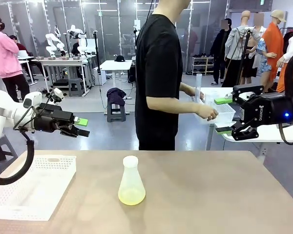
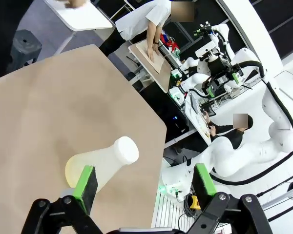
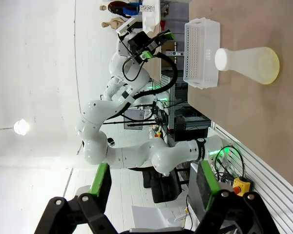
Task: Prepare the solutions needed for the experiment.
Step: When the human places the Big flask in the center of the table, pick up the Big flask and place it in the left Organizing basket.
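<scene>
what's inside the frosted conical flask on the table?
A shallow layer of pale yellow-green translucent liquid sits at the bottom of the frosted translucent plastic conical flask. A small white round cap covers the neck, hiding its inside.

Light brown, matte-topped bench (image 1: 215,195) carried two items. A frosted translucent plastic conical flask (image 1: 131,179) with a white round cap (image 1: 130,162) stood upright near the bench's middle, holding a shallow layer of pale yellow-green solution (image 1: 132,197). A white perforated plastic tray (image 1: 19,195) lay flat at the robot's left edge, well apart from the flask.
</scene>
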`<control>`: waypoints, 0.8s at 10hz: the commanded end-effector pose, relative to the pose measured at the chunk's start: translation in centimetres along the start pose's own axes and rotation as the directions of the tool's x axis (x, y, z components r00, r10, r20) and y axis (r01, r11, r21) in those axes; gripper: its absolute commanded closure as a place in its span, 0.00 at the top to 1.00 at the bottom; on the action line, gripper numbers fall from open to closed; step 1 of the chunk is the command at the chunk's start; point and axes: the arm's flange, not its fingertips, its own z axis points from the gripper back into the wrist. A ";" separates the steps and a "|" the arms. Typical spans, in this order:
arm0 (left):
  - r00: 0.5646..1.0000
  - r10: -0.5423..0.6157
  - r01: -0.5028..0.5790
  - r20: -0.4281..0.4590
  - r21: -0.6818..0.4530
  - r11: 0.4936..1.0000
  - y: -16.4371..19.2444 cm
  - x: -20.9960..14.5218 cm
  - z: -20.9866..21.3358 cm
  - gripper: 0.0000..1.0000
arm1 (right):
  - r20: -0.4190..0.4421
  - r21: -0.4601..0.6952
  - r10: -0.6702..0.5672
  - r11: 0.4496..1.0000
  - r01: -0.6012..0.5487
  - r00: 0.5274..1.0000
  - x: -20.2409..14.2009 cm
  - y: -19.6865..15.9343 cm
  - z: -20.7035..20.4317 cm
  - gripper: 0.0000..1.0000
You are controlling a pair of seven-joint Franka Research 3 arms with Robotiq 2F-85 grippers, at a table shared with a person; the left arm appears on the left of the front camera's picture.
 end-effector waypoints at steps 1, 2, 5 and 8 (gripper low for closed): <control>1.000 -0.002 0.002 0.000 0.000 1.000 0.1 0.0 0.0 1.00 | 0.002 0.004 0.006 1.000 -0.006 1.000 -0.1 0.1 0.0 0.89; 0.983 -0.184 0.185 0.016 -0.093 0.978 -0.3 -0.3 -0.1 1.00 | 0.002 0.004 0.006 1.000 -0.006 1.000 -0.1 0.1 0.0 0.89; 0.880 -0.473 0.474 0.044 -0.131 0.871 -0.7 -2.4 -1.2 1.00 | 0.002 0.004 0.006 1.000 -0.006 1.000 -0.1 0.1 0.0 0.89; 0.877 -0.480 0.480 0.033 -0.101 0.871 -0.6 -1.5 -1.3 1.00 | 0.002 0.004 0.006 1.000 -0.006 1.000 -0.1 0.1 0.0 0.89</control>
